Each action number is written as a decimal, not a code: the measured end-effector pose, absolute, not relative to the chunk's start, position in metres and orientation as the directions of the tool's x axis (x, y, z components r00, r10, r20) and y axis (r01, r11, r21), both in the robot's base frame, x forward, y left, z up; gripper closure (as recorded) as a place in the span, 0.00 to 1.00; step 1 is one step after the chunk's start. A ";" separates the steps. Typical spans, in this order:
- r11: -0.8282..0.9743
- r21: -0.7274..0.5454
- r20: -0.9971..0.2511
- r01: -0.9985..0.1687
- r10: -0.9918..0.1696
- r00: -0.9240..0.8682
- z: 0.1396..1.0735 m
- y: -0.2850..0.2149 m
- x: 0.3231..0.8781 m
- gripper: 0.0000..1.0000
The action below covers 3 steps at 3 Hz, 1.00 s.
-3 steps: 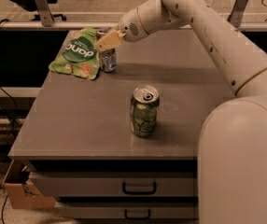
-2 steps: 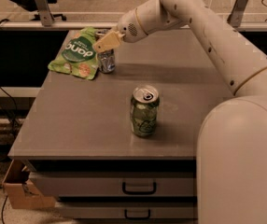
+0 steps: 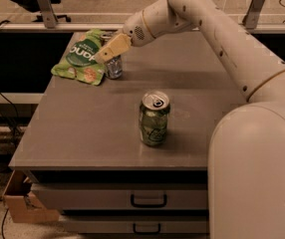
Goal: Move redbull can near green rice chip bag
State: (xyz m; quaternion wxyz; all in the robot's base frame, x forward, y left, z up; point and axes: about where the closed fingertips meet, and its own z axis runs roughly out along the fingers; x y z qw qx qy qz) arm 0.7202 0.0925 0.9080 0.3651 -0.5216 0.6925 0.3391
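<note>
The redbull can (image 3: pixel 114 68) stands upright on the grey table (image 3: pixel 82 128) at the back left, right beside the right edge of the green rice chip bag (image 3: pixel 81 57), which lies flat. My gripper (image 3: pixel 112 49) is at the can's upper middle and partly hides it. I cannot tell whether it touches the can. The arm reaches in from the right.
A wider green soda can (image 3: pixel 154 118), opened, stands upright near the table's middle front. Drawers with handles (image 3: pixel 148 200) sit under the tabletop. A cardboard box (image 3: pixel 20 203) is on the floor at the lower left. The robot's white body (image 3: pixel 257 173) fills the right.
</note>
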 end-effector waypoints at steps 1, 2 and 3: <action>0.226 0.089 -0.859 -0.970 -0.475 -0.189 0.908 0.093 0.720 0.00; 0.234 0.038 -0.829 -0.971 -0.536 -0.162 0.922 0.077 0.710 0.00; 0.268 -0.020 -0.812 -0.963 -0.566 -0.140 0.943 0.043 0.692 0.00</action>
